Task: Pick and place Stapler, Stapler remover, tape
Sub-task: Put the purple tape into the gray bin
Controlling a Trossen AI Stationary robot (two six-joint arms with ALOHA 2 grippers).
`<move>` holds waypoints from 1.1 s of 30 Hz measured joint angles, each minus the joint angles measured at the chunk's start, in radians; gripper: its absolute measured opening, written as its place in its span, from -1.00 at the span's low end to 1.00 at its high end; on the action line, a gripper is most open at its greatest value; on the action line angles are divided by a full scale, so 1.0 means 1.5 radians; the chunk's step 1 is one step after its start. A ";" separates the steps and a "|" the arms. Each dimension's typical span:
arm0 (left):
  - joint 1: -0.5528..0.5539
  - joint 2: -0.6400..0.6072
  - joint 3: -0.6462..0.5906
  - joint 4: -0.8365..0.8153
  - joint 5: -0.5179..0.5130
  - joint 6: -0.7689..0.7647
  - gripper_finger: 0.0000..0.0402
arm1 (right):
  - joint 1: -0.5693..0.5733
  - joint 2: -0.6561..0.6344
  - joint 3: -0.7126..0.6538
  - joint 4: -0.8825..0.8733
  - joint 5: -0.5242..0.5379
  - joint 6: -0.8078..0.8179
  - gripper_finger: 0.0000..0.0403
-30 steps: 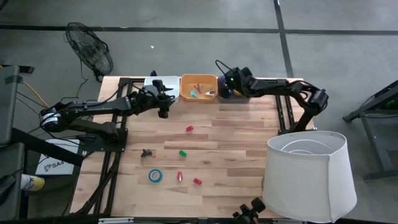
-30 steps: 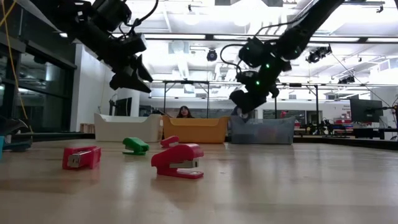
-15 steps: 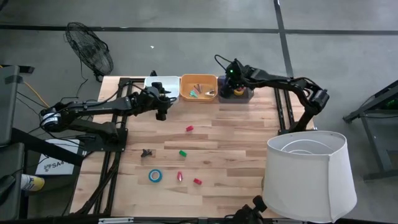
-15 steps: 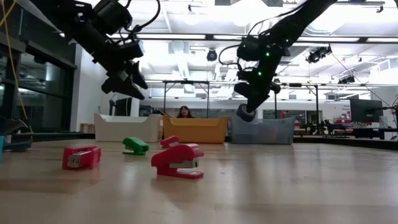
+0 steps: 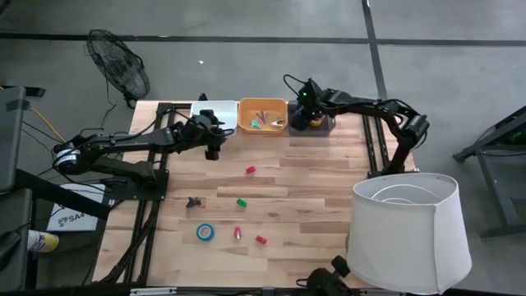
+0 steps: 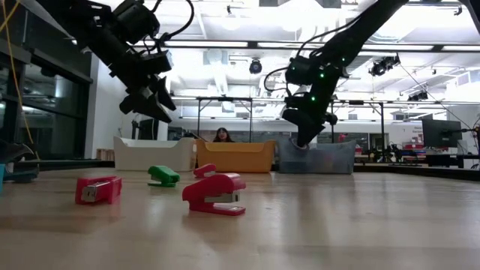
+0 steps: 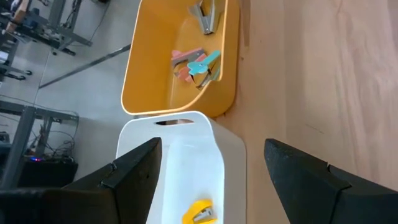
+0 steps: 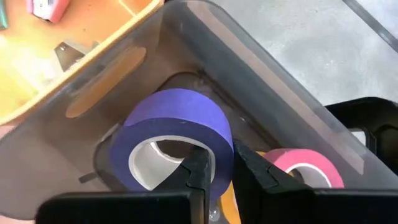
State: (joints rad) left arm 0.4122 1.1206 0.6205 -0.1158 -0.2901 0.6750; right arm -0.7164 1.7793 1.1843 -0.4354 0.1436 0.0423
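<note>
Here, nearest in the right wrist view, we see our right gripper (image 8: pixel 216 163) clenched on the wall of the purple roll (image 8: pixel 174 140), one finger inside its open centre and the other outside, with the roll down inside the grey bin (image 8: pixel 261 87) at the far edge of the table. We judge the roll light and stiff, a card core under smooth tape, so it should not deform, though the slick outer face could slip; pinching through the wall as now, or across the full width, seems the safest hold. Being a ring, it has no long axis to speak of; its hole looks tilted toward the camera and it leans rather than lying flat. Just beside it in the same bin lies a pink roll (image 8: pixel 305 171), hole up. Farther off, the orange bin (image 5: pixel 262 115) touches the grey one and holds small tools, and the white bin (image 7: pixel 180 162) holds a yellow stapler (image 7: pixel 199 213). Our left gripper (image 5: pixel 213 141) hangs released and empty over the table just in front of the white bin. A blue roll (image 5: pixel 205 232) lies flat on the table, well apart from the bins.
</note>
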 joint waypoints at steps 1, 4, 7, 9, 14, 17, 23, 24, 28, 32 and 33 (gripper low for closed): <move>0.000 0.000 0.000 0.000 0.000 -0.002 0.39 | -0.001 0.000 0.000 -0.001 -0.002 -0.001 -0.82; 0.000 0.000 0.000 0.000 0.000 -0.002 0.40 | -0.002 0.000 0.000 -0.001 0.004 0.000 -0.71; 0.000 0.000 0.000 0.000 0.000 -0.003 0.40 | -0.002 0.000 0.000 0.004 0.002 -0.001 -0.65; 0.000 0.000 0.000 0.000 0.000 -0.004 0.40 | -0.002 0.000 0.000 0.013 -0.007 -0.004 -0.64; 0.000 0.000 0.000 0.000 0.005 -0.007 0.40 | -0.002 0.000 0.000 0.020 -0.014 -0.006 -0.63; 0.000 0.000 0.000 0.000 0.014 -0.007 0.39 | -0.002 0.000 -0.001 0.019 -0.013 -0.006 -0.62; 0.000 0.000 0.000 0.000 0.014 -0.007 0.39 | -0.002 0.000 -0.001 0.019 -0.016 0.003 -0.62; 0.000 0.000 0.000 -0.001 0.014 -0.007 0.39 | -0.002 0.000 -0.001 0.017 -0.019 0.003 -0.62; 0.000 0.000 0.000 -0.007 0.014 -0.007 0.39 | -0.002 0.000 -0.001 0.014 -0.031 0.003 -0.61; 0.000 0.000 0.000 -0.012 0.014 -0.008 0.39 | -0.002 0.000 -0.001 0.014 -0.031 0.003 -0.61; 0.000 0.000 0.000 -0.012 0.013 -0.008 0.39 | -0.002 0.000 -0.001 0.014 -0.031 0.002 -0.60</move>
State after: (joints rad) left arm 0.4122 1.1206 0.6201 -0.1345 -0.2699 0.6632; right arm -0.7197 1.7798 1.1835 -0.4140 0.0970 0.0454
